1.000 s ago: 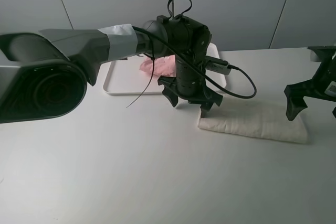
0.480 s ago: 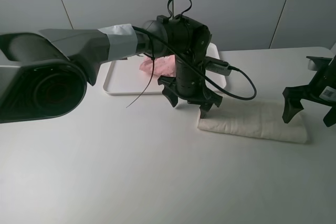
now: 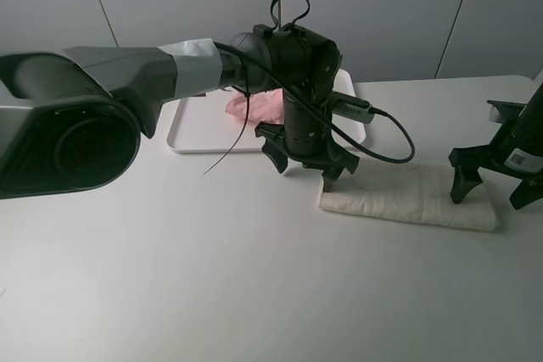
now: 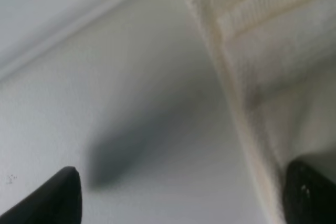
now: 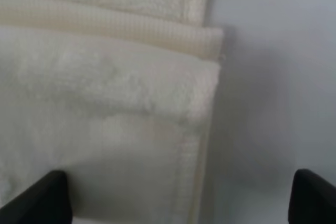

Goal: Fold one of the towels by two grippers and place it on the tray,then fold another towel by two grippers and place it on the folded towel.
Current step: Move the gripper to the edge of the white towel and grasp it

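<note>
Right gripper (image 3: pixel 487 199) has dropped in over the right end of the cream towel (image 3: pixel 407 199), left gripper (image 3: pixel 304 171) sits at its left end, both jaws wide open, towel lying left-to-right on the worktop (image 3: pixel 212 277), pink towel (image 3: pixel 254 106) on the far tray (image 3: pixel 195 137).

Support surface: a white matte table (image 3: pixel 212 286), filling the scene from the near edge to the grey wall panels at the far side.

Items directly on it:

1. A white tray (image 3: pixel 199 125), rectangular with a low rim and rounded corners. It sits at the far side, left of centre, flat on the surface.
2. A cream towel (image 3: pixel 399 201), folded into a long, narrow strip. It lies flat to the right of centre, nearer than the tray and apart from it, running left to right. At close range its layers are stacked, with a ribbed band showing along one edge.
</note>
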Action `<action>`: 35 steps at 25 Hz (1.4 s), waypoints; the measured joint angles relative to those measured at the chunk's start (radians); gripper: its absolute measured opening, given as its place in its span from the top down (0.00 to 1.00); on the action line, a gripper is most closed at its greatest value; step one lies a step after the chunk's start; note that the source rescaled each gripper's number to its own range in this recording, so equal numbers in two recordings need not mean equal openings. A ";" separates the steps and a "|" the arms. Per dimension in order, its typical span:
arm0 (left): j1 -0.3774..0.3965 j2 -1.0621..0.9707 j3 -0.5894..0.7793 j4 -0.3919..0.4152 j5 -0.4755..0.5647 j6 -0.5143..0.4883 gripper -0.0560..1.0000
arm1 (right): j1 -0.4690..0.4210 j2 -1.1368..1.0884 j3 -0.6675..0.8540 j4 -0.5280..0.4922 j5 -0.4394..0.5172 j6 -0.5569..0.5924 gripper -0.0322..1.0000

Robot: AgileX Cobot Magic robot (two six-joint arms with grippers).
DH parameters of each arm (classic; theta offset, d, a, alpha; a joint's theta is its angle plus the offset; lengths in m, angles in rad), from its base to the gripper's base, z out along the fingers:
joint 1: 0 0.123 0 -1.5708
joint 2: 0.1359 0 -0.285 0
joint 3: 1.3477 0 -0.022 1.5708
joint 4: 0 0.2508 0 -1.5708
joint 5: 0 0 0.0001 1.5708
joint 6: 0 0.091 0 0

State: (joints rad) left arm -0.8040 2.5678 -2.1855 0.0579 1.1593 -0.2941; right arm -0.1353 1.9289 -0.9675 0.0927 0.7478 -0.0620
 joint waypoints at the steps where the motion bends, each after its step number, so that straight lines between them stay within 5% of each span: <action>1: 0.000 0.000 0.000 0.000 0.000 0.000 0.01 | 0.000 0.000 0.000 0.000 -0.002 0.000 0.13; 7: 0.000 0.000 0.000 0.000 0.001 0.000 0.01 | 0.000 0.000 0.000 0.004 -0.010 0.000 0.20; 35: 0.000 0.000 0.000 0.000 0.002 0.002 0.01 | 0.000 0.000 0.013 0.027 -0.055 0.000 0.23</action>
State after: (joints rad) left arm -0.8040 2.5678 -2.1855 0.0579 1.1617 -0.2923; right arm -0.1353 1.9291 -0.9541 0.1194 0.6932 -0.0620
